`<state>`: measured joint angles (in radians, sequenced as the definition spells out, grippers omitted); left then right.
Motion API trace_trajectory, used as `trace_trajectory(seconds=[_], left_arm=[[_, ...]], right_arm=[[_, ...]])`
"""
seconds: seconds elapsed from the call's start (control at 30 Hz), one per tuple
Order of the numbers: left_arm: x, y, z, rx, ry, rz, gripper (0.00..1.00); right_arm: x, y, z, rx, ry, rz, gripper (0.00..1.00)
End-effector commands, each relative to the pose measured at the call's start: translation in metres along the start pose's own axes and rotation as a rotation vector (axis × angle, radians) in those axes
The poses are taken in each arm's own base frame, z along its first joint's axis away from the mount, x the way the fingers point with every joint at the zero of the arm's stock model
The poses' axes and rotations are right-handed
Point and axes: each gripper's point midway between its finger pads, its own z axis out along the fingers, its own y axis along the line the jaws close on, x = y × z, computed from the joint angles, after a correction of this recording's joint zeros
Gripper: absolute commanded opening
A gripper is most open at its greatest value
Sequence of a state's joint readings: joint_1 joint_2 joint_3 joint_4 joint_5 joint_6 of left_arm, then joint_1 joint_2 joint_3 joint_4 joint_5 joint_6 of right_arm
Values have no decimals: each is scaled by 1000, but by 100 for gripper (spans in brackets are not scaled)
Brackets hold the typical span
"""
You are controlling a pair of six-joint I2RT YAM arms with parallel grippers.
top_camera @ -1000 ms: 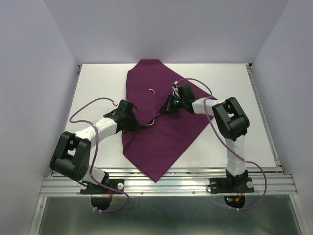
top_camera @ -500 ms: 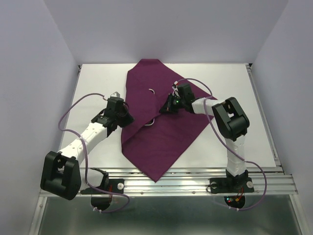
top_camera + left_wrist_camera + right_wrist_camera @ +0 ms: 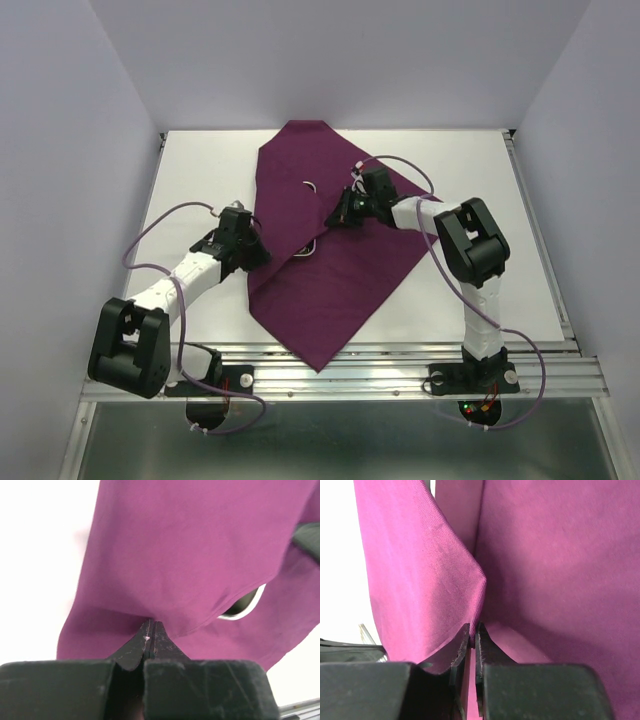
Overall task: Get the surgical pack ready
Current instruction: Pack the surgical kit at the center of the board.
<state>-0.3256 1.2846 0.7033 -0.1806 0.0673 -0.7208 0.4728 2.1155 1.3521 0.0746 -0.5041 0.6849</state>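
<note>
Left gripper (image 3: 255,247): jaws pressed together on a fold at the left edge of the surgical pack (image 3: 330,285). Its wrist view shows a shiny curved rim (image 3: 244,611) peeking from under the cloth, ahead and right of the tips; overhead this is only a sliver. Surgical pack: spread on the table (image 3: 470,180), under and between both grippers. Right gripper (image 3: 336,214): pinching a raised fold, a thin slit between its tips, plain only in its wrist view.
</note>
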Motion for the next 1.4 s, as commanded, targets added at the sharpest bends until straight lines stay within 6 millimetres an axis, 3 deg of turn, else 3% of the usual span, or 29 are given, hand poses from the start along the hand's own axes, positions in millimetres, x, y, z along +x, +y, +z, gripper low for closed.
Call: trace_trajectory(seconds=[0.0,0.17,0.53,0.9,1.37], left_arm=[[6,17,-1,-30,-23,19,0],[17,32,8,-57,-6,-3,0],[10,42,16,-92,-6,-8,0],[0,41,3,-80,-30,-16,0],[-9,45,-6,-94,-57,-17,0]], right_arm=[[-14,17,5,-37,-25,-41,6],[-15,19,5,-39,-26,-42,6],[-15,15,15,-48,-11,-27,2],[-2,34,37,-86,27,-47,1],[-5,50,42,-110,23,-60,1]])
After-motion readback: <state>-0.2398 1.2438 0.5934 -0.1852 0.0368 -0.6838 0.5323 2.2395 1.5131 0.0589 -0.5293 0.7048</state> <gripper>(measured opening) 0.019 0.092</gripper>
